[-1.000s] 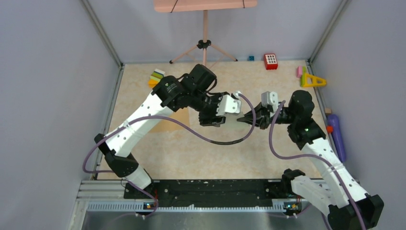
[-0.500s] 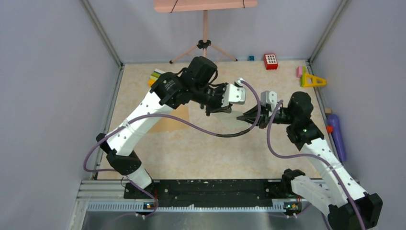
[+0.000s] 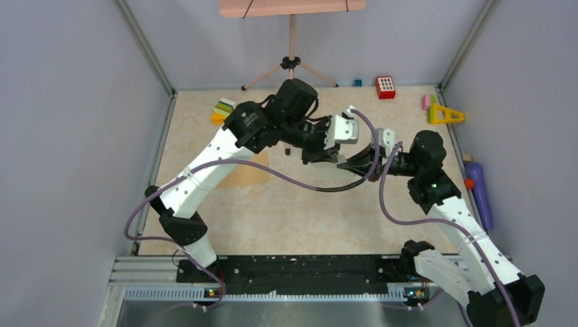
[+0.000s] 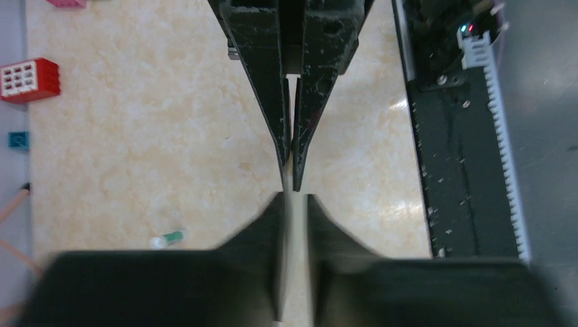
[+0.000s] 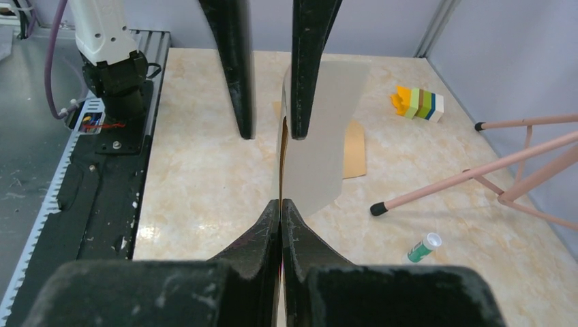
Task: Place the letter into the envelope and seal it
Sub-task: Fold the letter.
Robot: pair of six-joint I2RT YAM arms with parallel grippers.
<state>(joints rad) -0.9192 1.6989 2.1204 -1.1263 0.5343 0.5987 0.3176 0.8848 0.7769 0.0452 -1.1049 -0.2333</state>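
Note:
The letter (image 5: 320, 136), a pale cream sheet, hangs upright in the air above the table. My right gripper (image 5: 281, 201) is shut on its upper edge. My left gripper (image 5: 270, 136) faces it tip to tip with its fingers apart, and the sheet's edge lies between them, close to one finger. In the left wrist view the sheet (image 4: 293, 231) shows edge-on in the narrow gap of the left gripper (image 4: 293, 197), with the shut right gripper (image 4: 292, 174) just beyond. The brown envelope (image 3: 249, 174) lies flat on the table under the left arm and also shows in the right wrist view (image 5: 354, 146).
A green-and-white glue stick (image 5: 424, 246) lies on the table near a pink tripod leg (image 5: 463, 177). Coloured blocks (image 3: 223, 109), a red block (image 3: 385, 86), a yellow triangle (image 3: 446, 114) and a purple object (image 3: 477, 191) sit along the far and right edges.
My left gripper has moved right and farther back, closing in on the right gripper's tips. The right gripper has stayed nearly still, holding the sheet.

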